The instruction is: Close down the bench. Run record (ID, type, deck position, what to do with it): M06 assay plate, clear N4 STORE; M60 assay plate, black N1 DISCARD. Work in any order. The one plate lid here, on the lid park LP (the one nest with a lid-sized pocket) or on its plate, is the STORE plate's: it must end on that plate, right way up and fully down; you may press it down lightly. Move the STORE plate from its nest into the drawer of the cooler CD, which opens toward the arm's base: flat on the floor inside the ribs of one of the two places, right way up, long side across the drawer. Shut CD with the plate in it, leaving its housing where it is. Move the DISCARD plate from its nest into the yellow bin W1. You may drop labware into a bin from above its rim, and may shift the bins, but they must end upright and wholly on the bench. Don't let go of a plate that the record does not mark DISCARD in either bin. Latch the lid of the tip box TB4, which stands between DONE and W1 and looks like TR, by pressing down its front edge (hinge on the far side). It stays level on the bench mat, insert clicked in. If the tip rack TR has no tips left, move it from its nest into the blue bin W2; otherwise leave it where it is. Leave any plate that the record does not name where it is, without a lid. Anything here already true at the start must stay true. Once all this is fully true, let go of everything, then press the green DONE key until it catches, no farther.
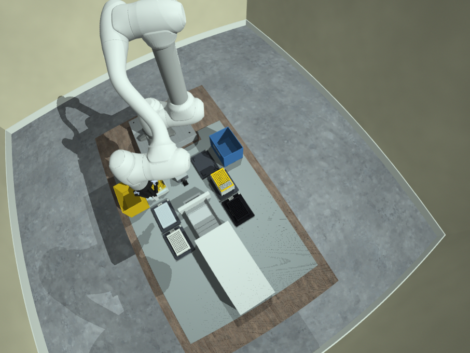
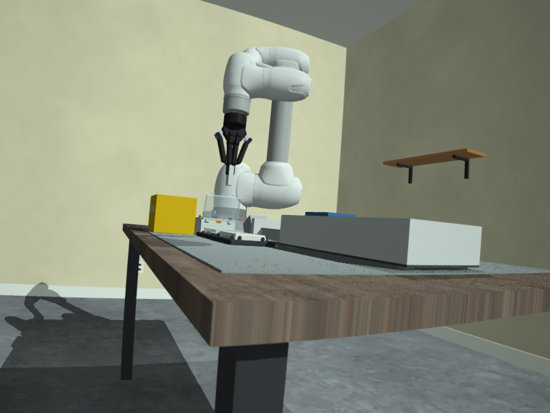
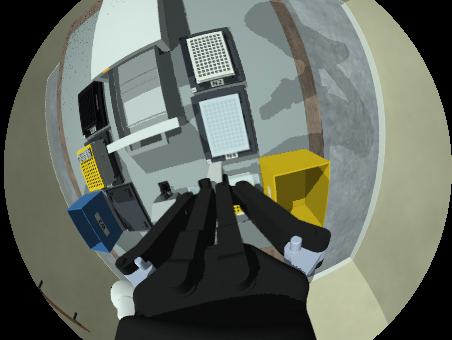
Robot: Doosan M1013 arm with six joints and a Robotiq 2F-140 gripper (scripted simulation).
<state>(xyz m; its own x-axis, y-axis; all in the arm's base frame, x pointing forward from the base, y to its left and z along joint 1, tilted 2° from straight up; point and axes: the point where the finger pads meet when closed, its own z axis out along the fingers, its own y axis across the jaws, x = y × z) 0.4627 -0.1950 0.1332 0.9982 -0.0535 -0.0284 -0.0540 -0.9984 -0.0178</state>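
My gripper (image 2: 227,172) is shut and empty. It points down and hangs well above tip box TB4 (image 2: 220,214), whose clear lid stands raised. In the top view the arm hides most of TB4 (image 1: 160,187), which sits next to the yellow bin W1 (image 1: 130,200). In the wrist view my fingertips (image 3: 216,186) lie just over TB4 (image 3: 241,179). A plate with a pale smooth top (image 1: 165,215), seemingly lidded, sits in its nest. The black plate (image 1: 237,209) sits in its nest. The cooler drawer (image 1: 201,217) stands open in front of its white housing (image 1: 233,266).
A white plate with open wells (image 1: 178,242) sits unlidded beyond the pale one. The yellow tip rack TR (image 1: 222,180) holds tips in part of its grid. The dark lid park (image 1: 204,162) looks empty. The blue bin W2 (image 1: 226,146) stands at the back right.
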